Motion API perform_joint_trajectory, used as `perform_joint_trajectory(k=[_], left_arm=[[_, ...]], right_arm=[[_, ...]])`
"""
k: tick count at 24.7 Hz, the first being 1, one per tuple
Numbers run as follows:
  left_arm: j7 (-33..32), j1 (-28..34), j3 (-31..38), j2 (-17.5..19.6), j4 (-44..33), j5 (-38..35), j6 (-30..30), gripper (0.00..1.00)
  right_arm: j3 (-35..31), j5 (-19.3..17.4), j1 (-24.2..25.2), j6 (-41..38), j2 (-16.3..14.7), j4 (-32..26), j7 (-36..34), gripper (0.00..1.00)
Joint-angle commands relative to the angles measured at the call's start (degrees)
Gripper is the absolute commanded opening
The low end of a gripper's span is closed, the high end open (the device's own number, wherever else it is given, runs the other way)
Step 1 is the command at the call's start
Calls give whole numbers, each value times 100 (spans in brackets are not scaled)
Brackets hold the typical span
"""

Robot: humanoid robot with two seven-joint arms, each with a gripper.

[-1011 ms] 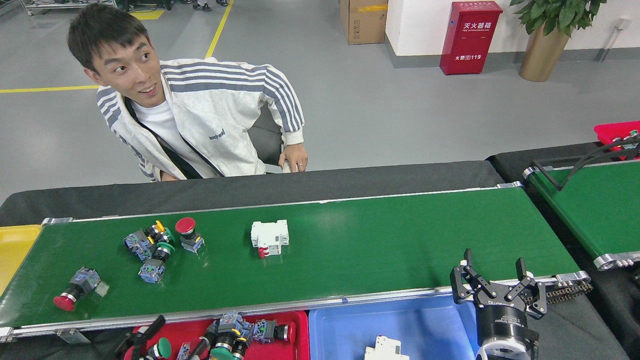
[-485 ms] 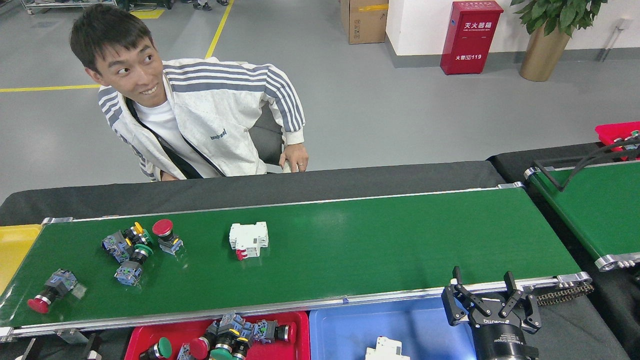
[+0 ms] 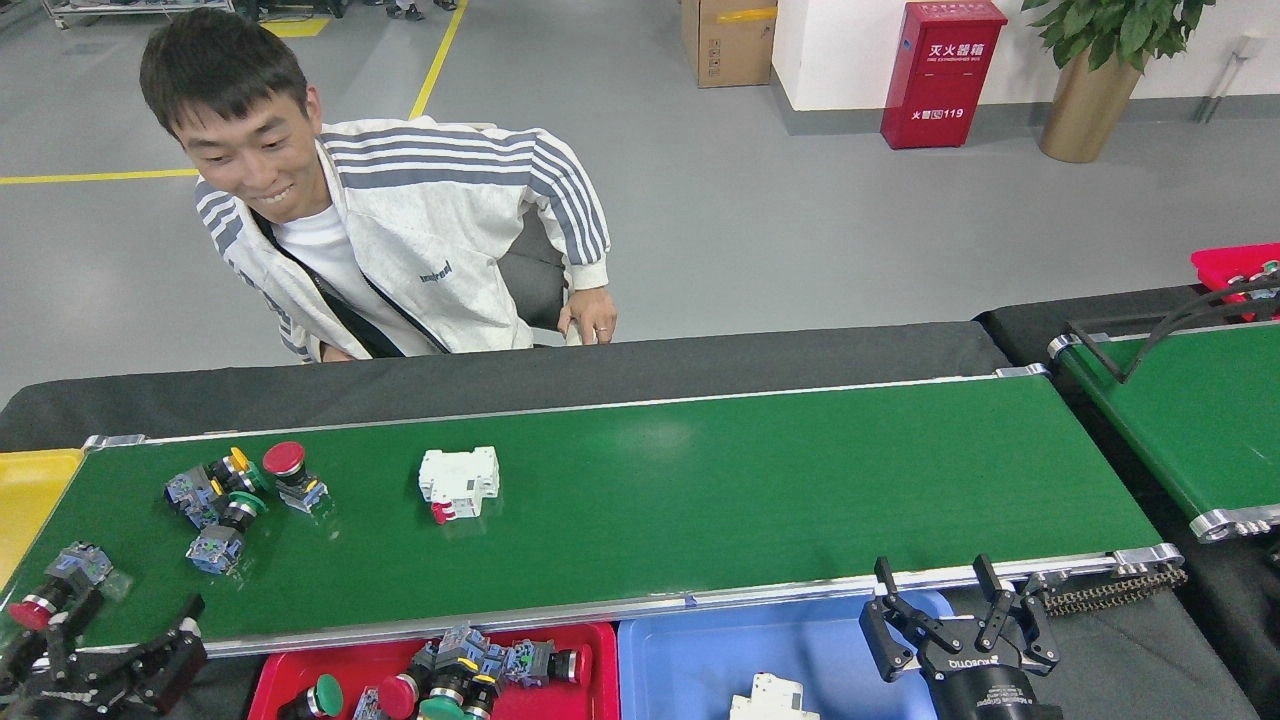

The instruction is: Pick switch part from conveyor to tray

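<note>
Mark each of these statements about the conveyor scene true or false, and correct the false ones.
1. A white breaker lies on the conveyor. True.
2. The right gripper holds a switch part. False: its jaws are open and empty, above the blue tray.
3. The red tray holds several push-button switches. True.
4. The blue tray is empty. False: a white part lies at its near edge.
5. The red mushroom button stands among the group at the belt's left end. True.
6. The person is touching the belt. False: the hand rests behind it.
</note>
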Motion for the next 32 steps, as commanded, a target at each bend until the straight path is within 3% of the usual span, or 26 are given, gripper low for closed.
perform_joint_trajectory(k=[1,9,11,13,14,16,18,21,26,29,30,32], left_arm=[[18,-236,-173,171,249,25,-68,100],[26,-1229,-516,338,1708,-10,205,96],[44,-1396,-525,373,2024,-19,301,70],[88,-1458,-560,399,2165,16,266,28],[167,-1458,-595,399,2156,42,257,17],[501,-1441,-674,373,2129,34,266,7],[694,-1396,-771,338,2050,34,266,5],[730,-957,-868,232,1347,139,99,4],[659,889,-885,-145,-1404,570,-859,5],[624,1732,-1052,-409,-2300,543,-1008,10],[624,1978,-1175,-453,-2520,543,-1008,19],[563,2242,-1272,-506,-2722,526,-1008,66]], right_arm=[[-31,-10,-21,-40,-52,-81,-6,99],[-22,-18,-21,-40,-131,-63,-23,99],[-31,-18,-21,-49,-122,-55,-23,99],[-31,-18,-21,-49,-131,-55,-23,99],[-31,-18,-21,-49,-131,-63,-23,99],[-31,-18,-21,-49,-131,-55,-23,99],[-31,-18,-21,-49,-131,-55,-23,99],[-31,-27,-21,-49,-131,-63,-23,99],[-31,-27,-21,-49,-114,-72,-23,99],[-31,-27,-21,-49,-114,-72,-23,99],[-31,-27,-21,-49,-122,-81,-23,99],[-31,-27,-21,-40,-122,-72,-23,99]])
